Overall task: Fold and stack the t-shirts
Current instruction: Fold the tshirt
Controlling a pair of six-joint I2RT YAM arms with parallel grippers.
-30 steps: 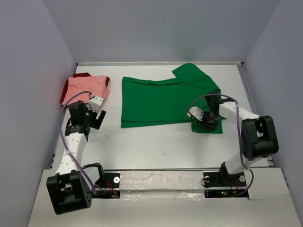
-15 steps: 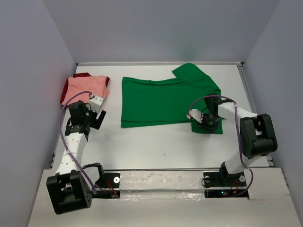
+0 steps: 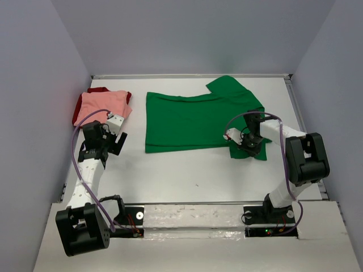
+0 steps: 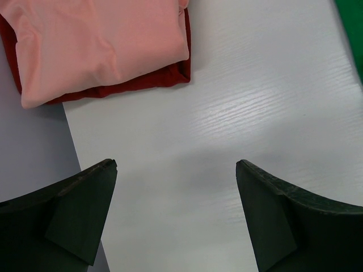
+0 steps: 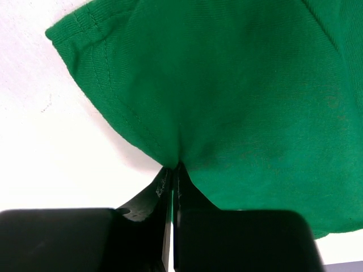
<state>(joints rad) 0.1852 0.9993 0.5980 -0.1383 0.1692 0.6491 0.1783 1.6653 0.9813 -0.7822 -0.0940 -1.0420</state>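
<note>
A bright green t-shirt (image 3: 190,120) lies spread across the middle of the table, one sleeve toward the back right. My right gripper (image 3: 243,146) is shut on the hem of its near right sleeve (image 5: 215,102), and the cloth puckers at the closed jaws (image 5: 173,168). At the back left a folded salmon pink t-shirt (image 3: 102,106) rests on a folded dark red t-shirt (image 3: 116,92); both show in the left wrist view, pink t-shirt (image 4: 96,45) over dark red t-shirt (image 4: 136,85). My left gripper (image 4: 176,170) is open over bare table just in front of that stack.
Grey walls enclose the table (image 3: 187,175) on the left, back and right. A purple cable (image 3: 249,116) loops over the right arm above the green cloth. The left wall's base (image 4: 34,147) runs close beside my left fingers.
My right gripper has shut on the green sleeve's hem. The left arm has not moved.
</note>
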